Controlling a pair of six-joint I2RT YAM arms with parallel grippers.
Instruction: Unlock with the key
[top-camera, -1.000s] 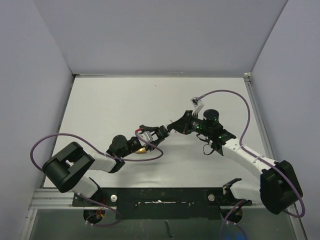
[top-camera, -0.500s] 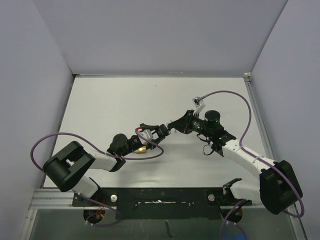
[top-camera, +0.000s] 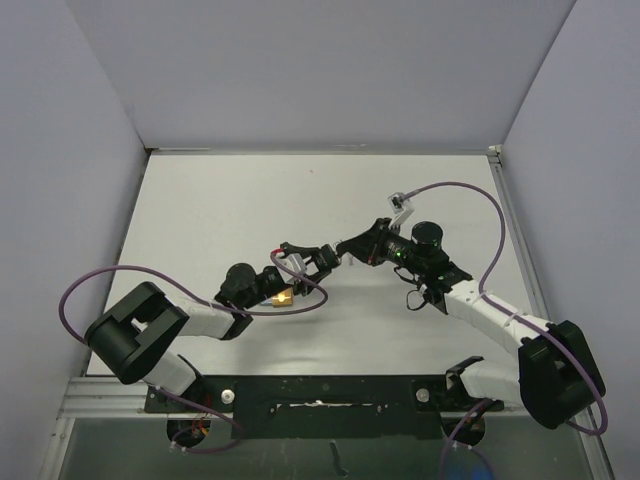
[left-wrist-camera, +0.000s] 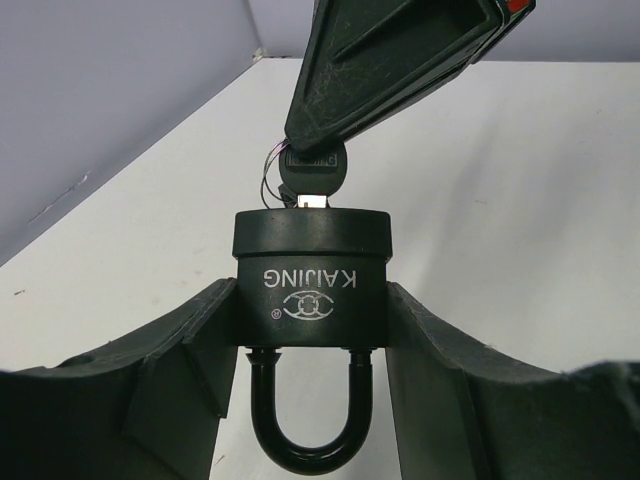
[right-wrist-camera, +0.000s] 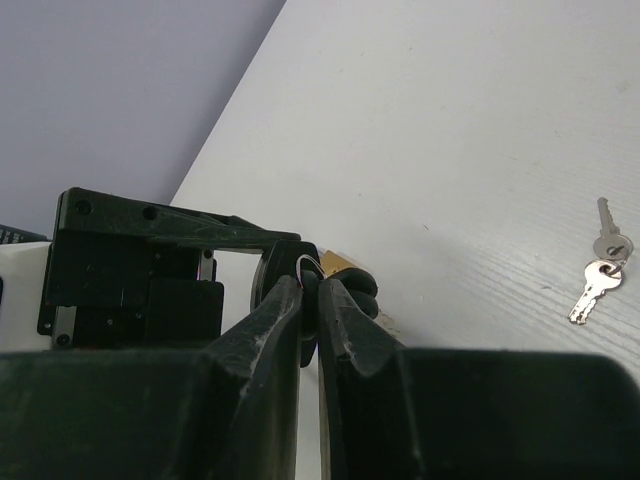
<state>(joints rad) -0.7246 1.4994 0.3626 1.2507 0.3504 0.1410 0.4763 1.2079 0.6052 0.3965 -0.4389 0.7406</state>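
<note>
Turning step in hand: left gripper clamped on padlock body mid-scene, shackle not yet sprung; right gripper pinching head of key, which is seated in the padlock; next move likely calls for a twist while left holds firm.

Soft, even light — worktop bright, shadows faint; the fingers go dark and blurred in the lower frame.
</note>
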